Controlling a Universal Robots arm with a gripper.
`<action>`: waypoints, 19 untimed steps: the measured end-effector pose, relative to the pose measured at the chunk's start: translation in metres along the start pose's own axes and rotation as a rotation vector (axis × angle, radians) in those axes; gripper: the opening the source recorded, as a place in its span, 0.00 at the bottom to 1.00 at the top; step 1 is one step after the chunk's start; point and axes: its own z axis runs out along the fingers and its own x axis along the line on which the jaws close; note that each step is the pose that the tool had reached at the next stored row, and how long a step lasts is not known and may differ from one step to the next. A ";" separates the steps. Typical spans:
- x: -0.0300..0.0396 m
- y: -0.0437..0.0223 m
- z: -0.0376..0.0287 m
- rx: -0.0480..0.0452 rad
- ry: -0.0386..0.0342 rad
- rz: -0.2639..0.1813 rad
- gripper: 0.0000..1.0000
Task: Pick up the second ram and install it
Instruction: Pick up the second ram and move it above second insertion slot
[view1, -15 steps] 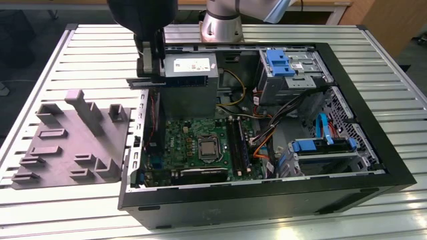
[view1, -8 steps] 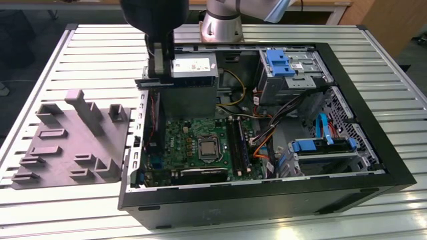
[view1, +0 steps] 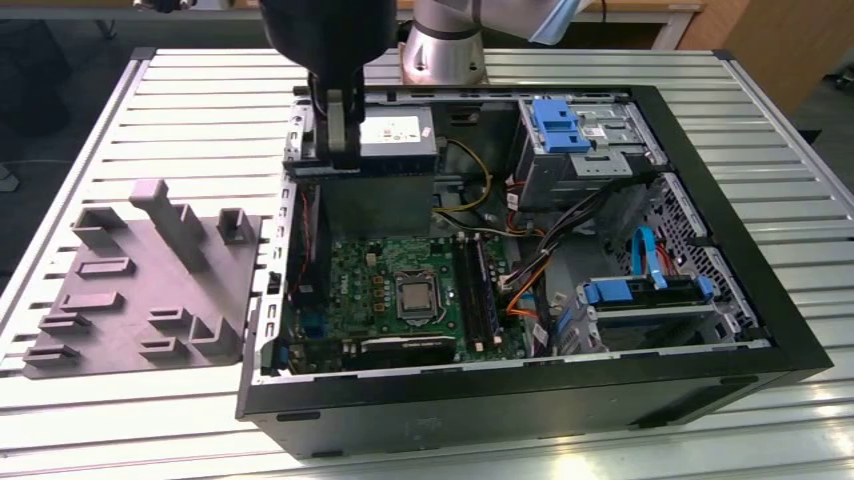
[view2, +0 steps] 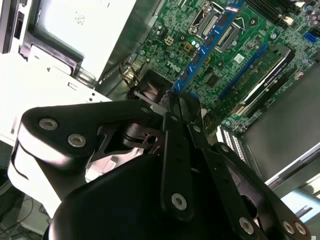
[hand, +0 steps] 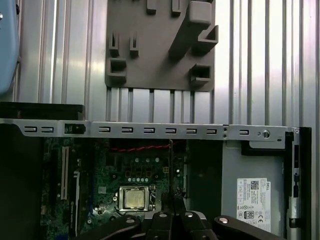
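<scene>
Exterior view: an open computer case (view1: 534, 385) lies on a ribbed metal worktop (view1: 187, 100). A grey fixture (view1: 134, 280) sits beside it at the frame's left.
Hand: the hand (view1: 343, 150) hangs from the arm at the upper middle of the frame, over the case's upper left corner. In both wrist views its fingers are pressed together on a thin board.
Second ram: the second ram (view2: 205, 47) is clamped in the hand and reads as a blue strip with dark chips in the second wrist view. In the first wrist view the second ram (hand: 170, 170) is a thin dark edge in front of the motherboard.
Memory sockets: the long black memory sockets (view1: 478, 290) lie just right of the processor socket (view1: 416, 297) on the green motherboard (view1: 367, 265). They are in the lower middle of the frame, well apart from the hand.
Writing: a white sticker (view1: 396, 130) with dark print sits on the power supply (view1: 400, 160), just beside the hand.
Colour marks: blue brackets (view1: 558, 125) stand in the case's right half.
</scene>
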 end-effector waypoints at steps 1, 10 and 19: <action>0.0001 -0.0007 0.0006 0.0000 0.0000 0.000 0.11; 0.0006 -0.0147 0.0033 0.0000 0.0000 0.000 0.11; 0.0012 -0.0277 0.0059 0.0000 0.0001 0.000 0.11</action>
